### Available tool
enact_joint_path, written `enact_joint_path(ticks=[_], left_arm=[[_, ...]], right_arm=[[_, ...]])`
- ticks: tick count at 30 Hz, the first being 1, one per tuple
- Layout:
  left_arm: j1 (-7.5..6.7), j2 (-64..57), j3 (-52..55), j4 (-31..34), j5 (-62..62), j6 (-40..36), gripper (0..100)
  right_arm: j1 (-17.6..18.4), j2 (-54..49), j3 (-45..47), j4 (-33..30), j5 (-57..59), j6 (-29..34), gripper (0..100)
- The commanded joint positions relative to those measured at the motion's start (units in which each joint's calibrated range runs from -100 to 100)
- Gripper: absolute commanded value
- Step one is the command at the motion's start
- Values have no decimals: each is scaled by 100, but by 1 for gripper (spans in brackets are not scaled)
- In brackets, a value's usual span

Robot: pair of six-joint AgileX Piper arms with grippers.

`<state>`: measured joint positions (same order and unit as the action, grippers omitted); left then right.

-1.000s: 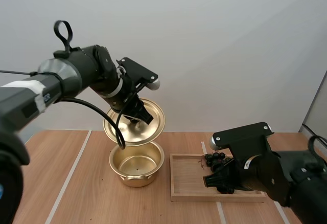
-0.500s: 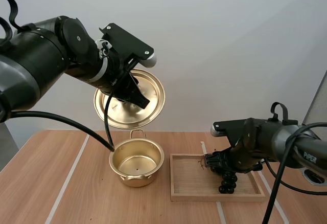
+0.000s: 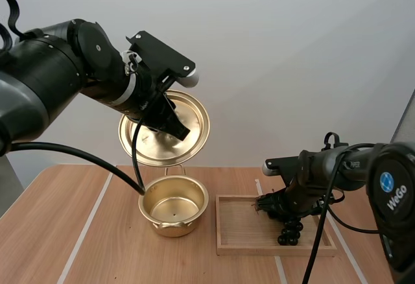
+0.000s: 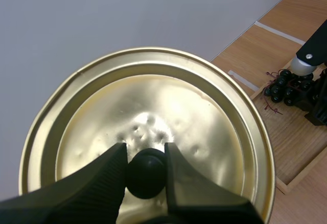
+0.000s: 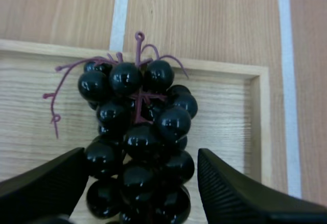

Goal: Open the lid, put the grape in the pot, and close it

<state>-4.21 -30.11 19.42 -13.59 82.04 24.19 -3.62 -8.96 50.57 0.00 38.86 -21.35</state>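
My left gripper [image 3: 174, 126] holds the gold lid [image 3: 165, 130] tilted in the air, above and behind the open gold pot [image 3: 174, 203]. In the left wrist view its fingers are shut on the lid's black knob [image 4: 146, 173]. The pot stands empty on the table. A bunch of dark grapes [image 3: 286, 222] lies in the wooden tray [image 3: 243, 232] to the right of the pot. My right gripper [image 3: 285, 207] is down over the bunch. Its fingers [image 5: 41, 183] stand open on either side of the grapes [image 5: 138, 132], close to the berries.
The tray's rim [image 5: 204, 68] runs just beyond the grapes. White stripes [image 3: 87, 219] cross the wooden table. Bare tabletop lies left of the pot and in front of it.
My left arm has raised the lid higher above the pot and now holds it almost still. My right arm has swung round at the tray, its gripper staying over the grapes.
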Motion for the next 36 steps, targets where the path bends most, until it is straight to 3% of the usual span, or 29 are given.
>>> enact_joint_path(ticks=[1, 6, 8, 12, 19, 26, 32, 36], left_arm=[[-18, -52, -54, -86, 1, -21, 0], [-18, -52, -54, -121, 17, -21, 0], [-18, -52, -54, -158, 17, -21, 0], [-18, -63, -54, -197, 17, -21, 0], [-18, -462, -360, -197, 17, -21, 0], [-18, -1195, -1179, -197, 17, -21, 0], [-18, -1674, -1707, -58, -1, -21, 0], [-18, -1851, -1828, 166, -1, -21, 0]], right_arm=[[-23, 153, -28, -106, -202, -29, 100], [-23, 223, -28, -106, -320, -110, 100], [-23, 223, -28, -106, -320, -110, 77], [-23, 223, -28, -106, -320, -110, 2], [-23, 133, -28, -79, -228, -91, 0], [17, -702, -28, -79, -375, -103, 0], [506, -1662, -28, -79, -512, -133, 0], [1054, -2014, -262, -79, -187, -133, 0]])
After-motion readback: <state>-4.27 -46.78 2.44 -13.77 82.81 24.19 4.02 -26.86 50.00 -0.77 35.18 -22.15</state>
